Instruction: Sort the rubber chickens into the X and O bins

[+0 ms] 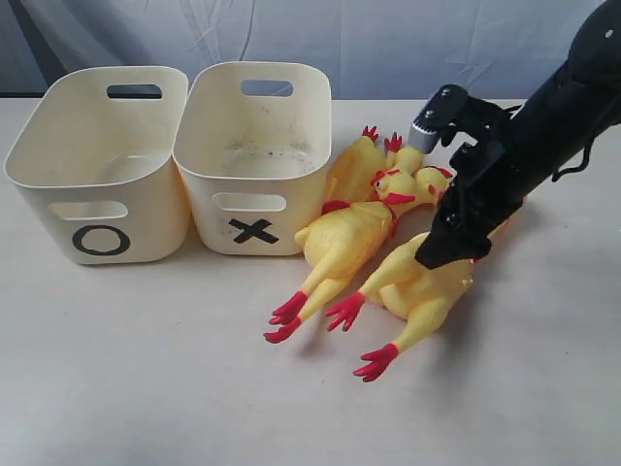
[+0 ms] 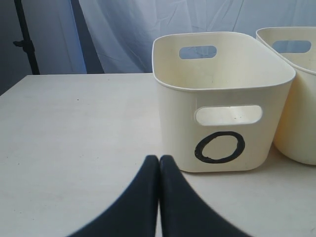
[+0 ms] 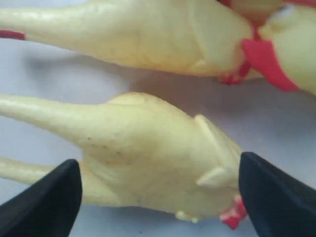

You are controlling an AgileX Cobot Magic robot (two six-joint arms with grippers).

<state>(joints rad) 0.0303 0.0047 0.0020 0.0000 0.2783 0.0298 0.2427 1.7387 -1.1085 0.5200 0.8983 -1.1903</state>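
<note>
Several yellow rubber chickens with red feet lie in a cluster right of the X bin (image 1: 209, 209). The front one (image 1: 419, 291) lies with its legs toward the table's front; my right gripper (image 1: 448, 252) is low over its body. In the right wrist view that gripper (image 3: 158, 195) is open, and its black fingers (image 3: 44, 200) straddle this chicken's body (image 3: 148, 143) without closing on it. A second chicken (image 1: 344, 241) lies beside it, and more (image 1: 354, 170) lie behind. The O bin (image 1: 155, 214) stands left of the X bin. My left gripper (image 2: 159, 163) is shut on nothing, facing the O bin (image 2: 222, 143).
Both bins look empty inside. The two tubs stand close together with a narrow gap between them. Bare tabletop (image 1: 146, 369) stretches in front of the bins and chickens. A pale curtain (image 1: 388, 39) hangs behind the table.
</note>
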